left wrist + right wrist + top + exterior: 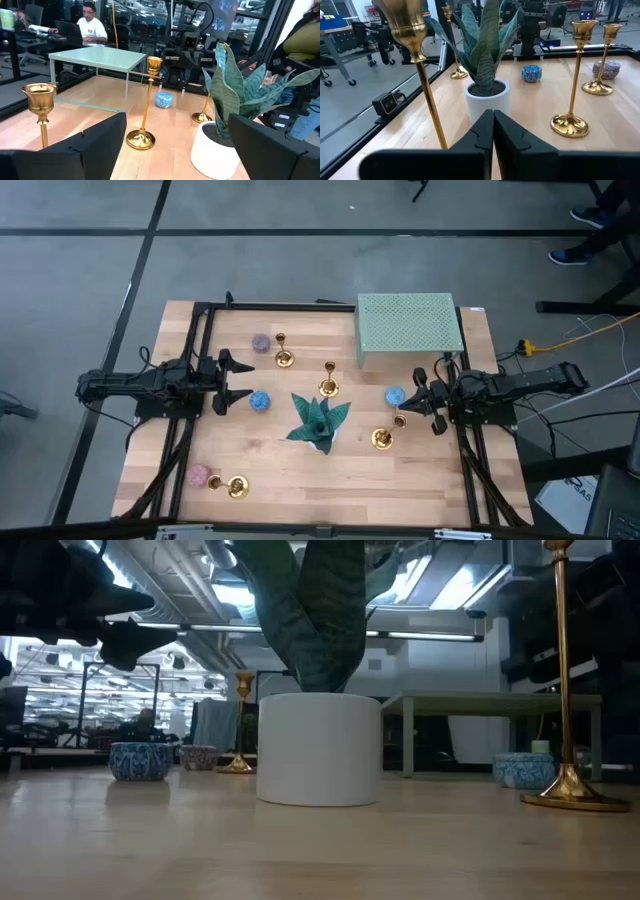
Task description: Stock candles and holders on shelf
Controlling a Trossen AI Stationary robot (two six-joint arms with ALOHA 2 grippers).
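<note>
Two arms on wood table (300,470) – left fingers (236,379) apart, right fingers (424,394) closed, empty

No words, labels, brand names, numbers or signs are readable on anything in any of the four views, except some letters on the white box at the bottom right of the high view.

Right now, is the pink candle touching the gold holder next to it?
Apart. The high view shows a strip of bare wood between the pink candle and the gold holder.

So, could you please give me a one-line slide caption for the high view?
Both arms wait at the table sides; candles, gold holders and a potted plant dot the wood, green shelf unstocked.
</note>
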